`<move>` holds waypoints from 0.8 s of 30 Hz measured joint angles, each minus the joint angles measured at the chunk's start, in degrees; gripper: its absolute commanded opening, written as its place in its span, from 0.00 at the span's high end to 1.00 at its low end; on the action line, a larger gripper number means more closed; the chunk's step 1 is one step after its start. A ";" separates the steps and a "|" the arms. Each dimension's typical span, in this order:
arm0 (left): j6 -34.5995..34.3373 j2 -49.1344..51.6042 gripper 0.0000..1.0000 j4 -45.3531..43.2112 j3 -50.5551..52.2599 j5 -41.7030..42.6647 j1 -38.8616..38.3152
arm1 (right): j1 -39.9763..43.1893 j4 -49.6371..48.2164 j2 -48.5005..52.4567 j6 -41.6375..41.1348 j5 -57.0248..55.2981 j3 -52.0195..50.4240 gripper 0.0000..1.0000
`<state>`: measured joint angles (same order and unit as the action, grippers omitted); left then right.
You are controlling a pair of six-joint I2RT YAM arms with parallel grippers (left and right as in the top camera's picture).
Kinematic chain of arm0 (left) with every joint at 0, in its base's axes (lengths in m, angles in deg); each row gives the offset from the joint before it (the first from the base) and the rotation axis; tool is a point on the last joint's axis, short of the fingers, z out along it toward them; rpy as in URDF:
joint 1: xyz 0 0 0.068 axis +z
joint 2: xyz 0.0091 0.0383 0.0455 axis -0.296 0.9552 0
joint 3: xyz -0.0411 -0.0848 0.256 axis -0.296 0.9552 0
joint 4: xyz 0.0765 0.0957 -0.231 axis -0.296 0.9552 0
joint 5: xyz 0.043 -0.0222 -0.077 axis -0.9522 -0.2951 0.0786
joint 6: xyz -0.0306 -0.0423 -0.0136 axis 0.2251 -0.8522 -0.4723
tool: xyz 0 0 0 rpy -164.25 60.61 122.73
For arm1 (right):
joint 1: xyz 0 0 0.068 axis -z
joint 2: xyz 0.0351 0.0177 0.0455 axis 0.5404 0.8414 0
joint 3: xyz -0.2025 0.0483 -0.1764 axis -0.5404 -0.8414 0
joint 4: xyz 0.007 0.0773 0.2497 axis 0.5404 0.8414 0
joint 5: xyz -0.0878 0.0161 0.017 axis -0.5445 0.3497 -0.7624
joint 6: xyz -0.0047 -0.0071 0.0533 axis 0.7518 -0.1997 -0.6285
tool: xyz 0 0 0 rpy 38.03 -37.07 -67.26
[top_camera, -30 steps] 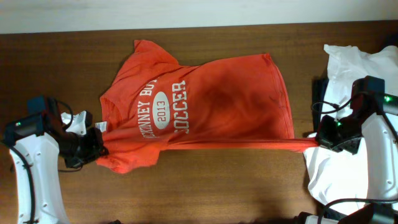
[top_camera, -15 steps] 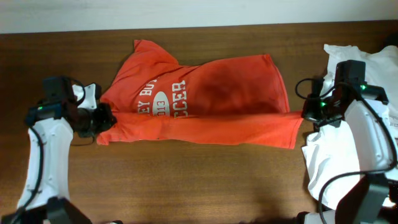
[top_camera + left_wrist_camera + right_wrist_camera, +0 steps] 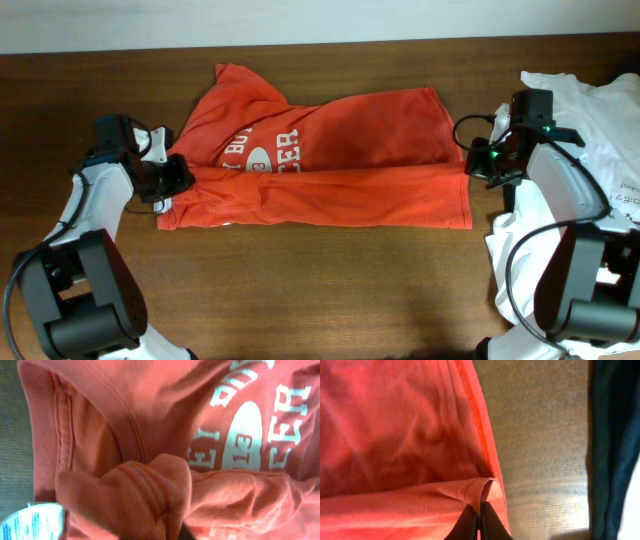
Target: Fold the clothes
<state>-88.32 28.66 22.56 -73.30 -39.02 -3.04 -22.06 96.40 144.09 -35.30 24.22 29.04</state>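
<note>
Overhead: the shirt lies across the middle of the surface; its near edge, stretched low between the arms a second ago, is now carried up over the body, so a long fold runs side to side and covers the lower half of the print; both arms have moved toward the far side; the left fingers sit at the shirt's left end, the right fingers at its right end, just beside the white shirts heaped on the right.

Left wrist: bunched orange cloth fills the view and hides the fingers, so I cannot tell how far apart they stand or whether they grip; the print shows at right and a white label at the lower left corner.

Right wrist: the right fingers are pressed together, pinching the folded hem of the shirt; bare surface lies just beside the hem.
</note>
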 measured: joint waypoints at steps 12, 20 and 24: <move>-0.55 -0.55 0.22 -0.31 -1.77 2.95 -1.46 | 0.00 -2.03 1.44 0.02 0.02 0.00 0.62; -0.55 -7.21 0.26 3.06 -3.23 -1.31 -13.66 | 0.00 6.60 2.99 0.00 0.00 -1.36 0.71; -0.52 -7.17 0.26 5.07 -0.35 -10.47 -22.25 | 0.00 5.33 3.17 0.02 0.00 -5.03 0.71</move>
<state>-88.84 21.49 27.63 -73.65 -49.49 -25.29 -22.06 101.73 147.26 -35.27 24.22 24.02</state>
